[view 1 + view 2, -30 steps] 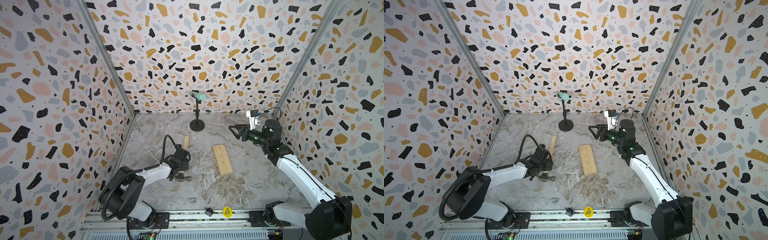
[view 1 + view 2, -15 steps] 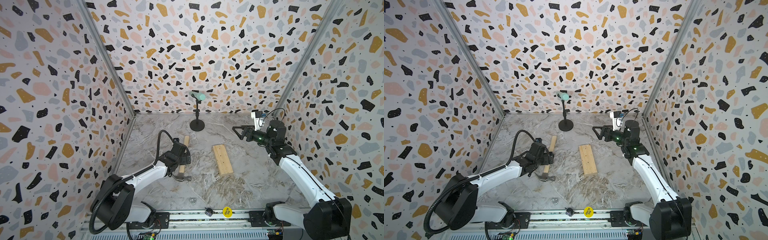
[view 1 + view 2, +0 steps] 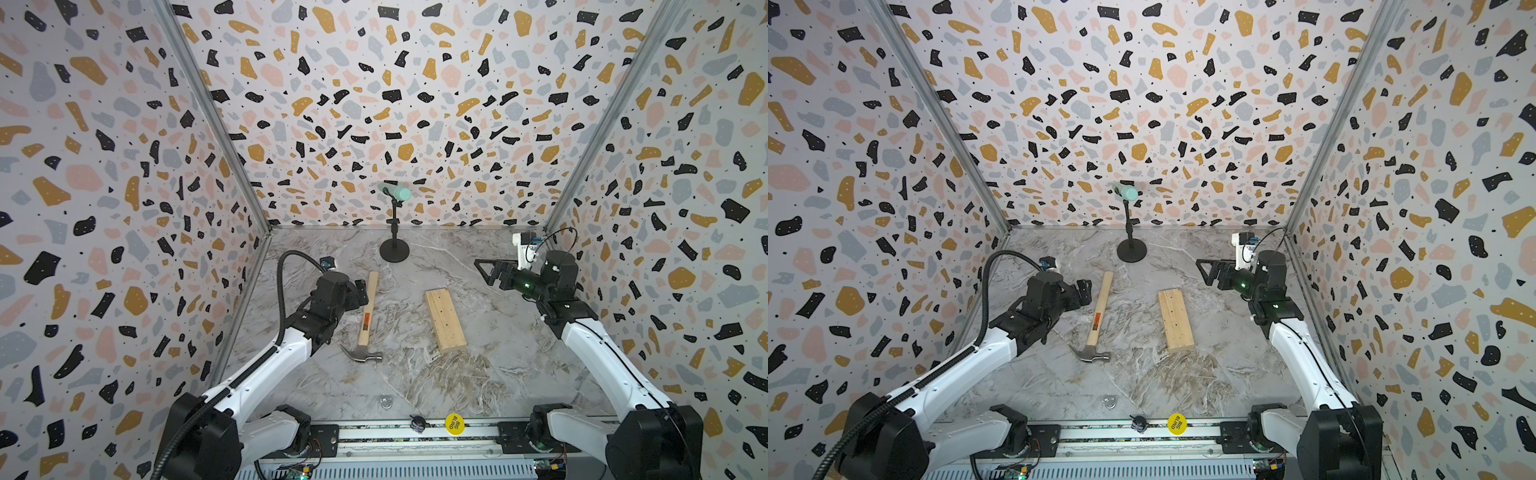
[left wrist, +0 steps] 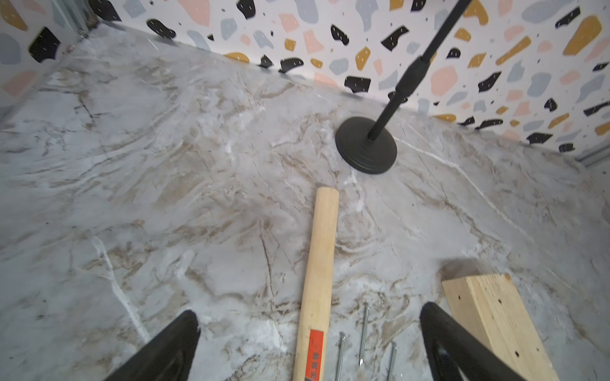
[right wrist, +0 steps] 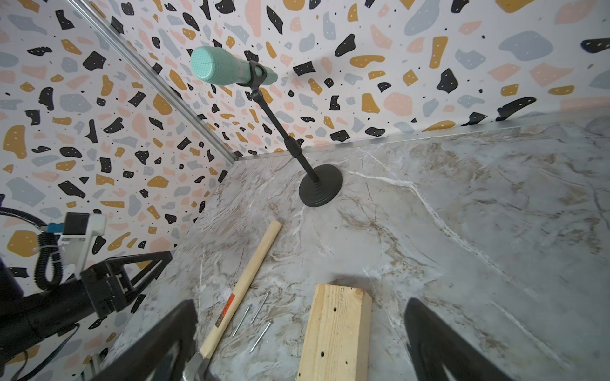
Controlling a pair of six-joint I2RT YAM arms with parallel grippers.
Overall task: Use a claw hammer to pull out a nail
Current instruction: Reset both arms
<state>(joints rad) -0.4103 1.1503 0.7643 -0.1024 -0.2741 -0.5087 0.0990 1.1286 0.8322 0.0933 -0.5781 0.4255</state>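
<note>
A claw hammer [image 3: 367, 309] lies on the marble tabletop [image 3: 498, 353], left of a wooden block [image 3: 444, 319], the left gripper [image 3: 360, 291] close beside its handle

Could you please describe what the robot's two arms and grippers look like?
The left arm and right arm have white links with black joints. The left gripper and right gripper are black, with triangular open-frame fingers. A corrugated black cable loops over the left arm.

The claw hammer [image 3: 365, 320] shows a pale handle, orange label, silver head. The tabletop [image 3: 498, 332] is grey-brown marble, the walls [image 3: 395, 104] speckled terrazzo.
</note>
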